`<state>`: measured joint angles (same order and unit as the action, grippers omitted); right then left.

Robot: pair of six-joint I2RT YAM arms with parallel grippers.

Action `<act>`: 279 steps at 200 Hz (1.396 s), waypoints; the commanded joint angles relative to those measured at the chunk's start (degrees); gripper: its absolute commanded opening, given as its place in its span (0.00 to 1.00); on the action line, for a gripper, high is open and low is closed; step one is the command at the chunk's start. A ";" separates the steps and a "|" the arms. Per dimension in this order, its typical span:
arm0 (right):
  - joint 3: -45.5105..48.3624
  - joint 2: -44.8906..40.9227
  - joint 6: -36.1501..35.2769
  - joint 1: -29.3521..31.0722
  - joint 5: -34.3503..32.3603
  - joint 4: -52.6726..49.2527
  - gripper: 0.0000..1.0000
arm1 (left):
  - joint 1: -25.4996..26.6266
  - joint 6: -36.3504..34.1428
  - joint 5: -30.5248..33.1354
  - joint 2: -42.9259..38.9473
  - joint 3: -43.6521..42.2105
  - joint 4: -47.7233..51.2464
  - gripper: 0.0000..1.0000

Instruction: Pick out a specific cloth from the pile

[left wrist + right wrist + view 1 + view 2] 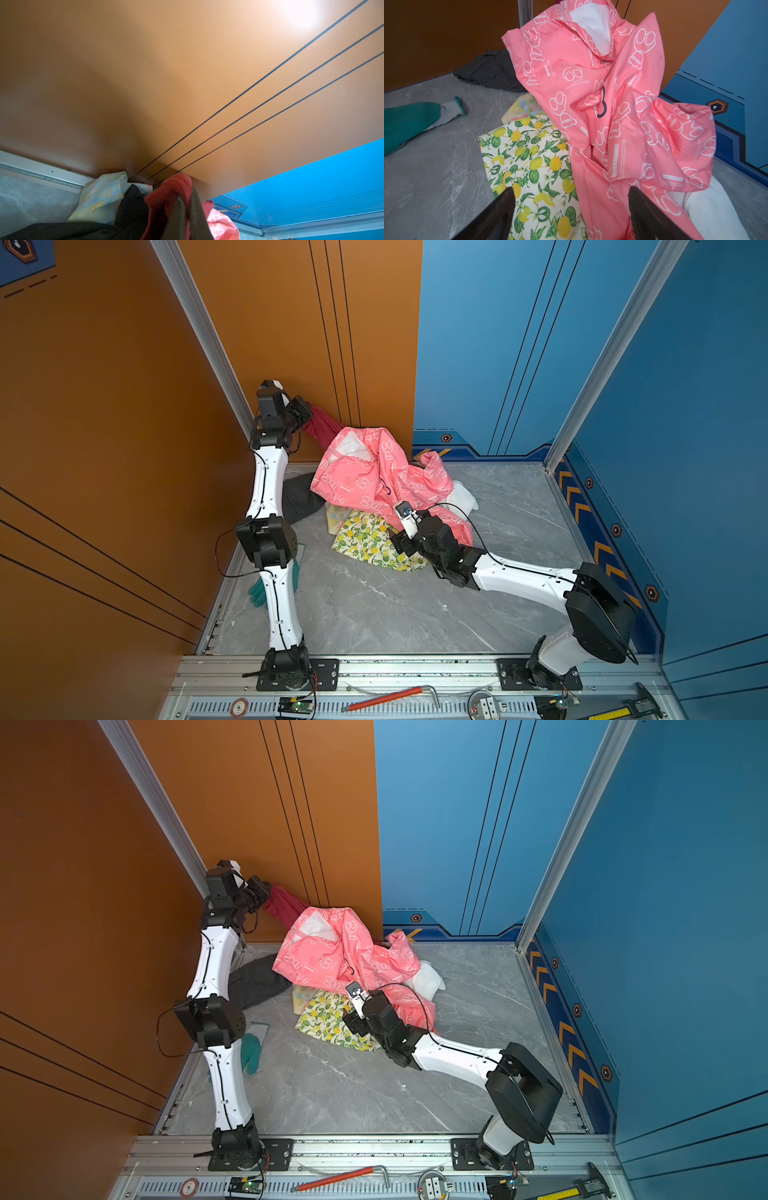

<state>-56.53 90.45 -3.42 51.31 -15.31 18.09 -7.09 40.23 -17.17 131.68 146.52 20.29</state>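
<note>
The dark red cloth (322, 427) (282, 905) stretches from the pile (374, 489) (345, 969) up along the orange back wall. My left gripper (307, 411) (268, 887) is shut on its upper end, raised at the back left. In the left wrist view the red cloth (166, 199) bunches around the closed gripper (188, 197). My right gripper (395, 541) (348, 1020) (571, 199) stands open low at the pile's front, over the lemon-print fabric (529, 166) and the pink jacket (612, 104), holding nothing.
A dark grey garment (299, 497) (490, 70) lies left of the pile. White pieces (463, 493) show at its right. A teal glove (251, 1050) (411, 120) lies on the grey floor by the left arm. Walls close in on three sides.
</note>
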 commanded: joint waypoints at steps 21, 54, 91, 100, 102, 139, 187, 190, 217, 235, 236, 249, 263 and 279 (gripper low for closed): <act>-3.33 3.31 1.48 -1.96 1.03 1.88 0.86 | -1.67 2.04 0.54 -8.18 -1.51 -7.89 0.00; -6.14 6.10 1.52 -2.92 2.20 1.78 0.87 | -2.54 3.28 1.48 -9.43 0.61 -9.02 0.00; -9.50 8.02 2.08 -4.34 5.49 1.98 0.87 | -3.02 5.03 1.38 -10.63 1.62 -11.14 0.00; -10.97 8.59 2.02 -4.70 6.73 1.65 0.87 | -3.06 5.11 1.58 -10.99 1.86 -11.24 0.00; -11.41 8.71 1.97 -4.76 6.95 1.66 0.87 | -3.09 5.19 1.60 -11.07 1.85 -11.24 0.00; -19.39 11.99 0.47 -6.08 10.15 -0.38 0.87 | -3.48 7.08 2.51 -12.23 3.86 -12.27 0.00; -32.44 18.08 -0.80 -8.21 14.58 -2.11 0.89 | -3.28 10.93 2.35 -12.94 7.40 -13.93 0.00; -33.61 18.58 -0.91 -8.32 15.09 -2.24 0.89 | -3.28 11.18 2.15 -12.96 7.65 -13.96 0.00; -44.46 24.18 -1.81 -9.21 17.37 -3.98 0.91 | -2.25 13.93 0.01 -13.61 7.99 -14.88 0.00; -51.82 27.92 -1.94 -9.98 18.61 -3.85 0.93 | -0.50 15.02 -1.39 -14.31 7.82 -15.87 0.00; -52.13 27.97 -1.94 -9.99 18.72 -3.90 0.93 | -0.44 15.08 -1.47 -14.37 7.82 -15.89 0.00; -56.79 31.82 -2.34 -10.18 19.64 -3.71 0.95 | 1.24 15.10 -2.20 -15.06 7.91 -16.50 0.00; -62.06 35.04 -2.85 -10.31 19.85 -4.10 0.98 | 3.44 14.37 -2.97 -16.09 7.79 -16.50 0.00; -66.02 38.16 -3.17 -10.29 21.45 -2.49 1.00 | 6.14 13.62 -4.19 -17.29 7.28 -16.44 0.00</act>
<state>-117.47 124.64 -5.21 41.12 2.92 15.46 -4.56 54.11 -17.96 118.34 152.68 8.49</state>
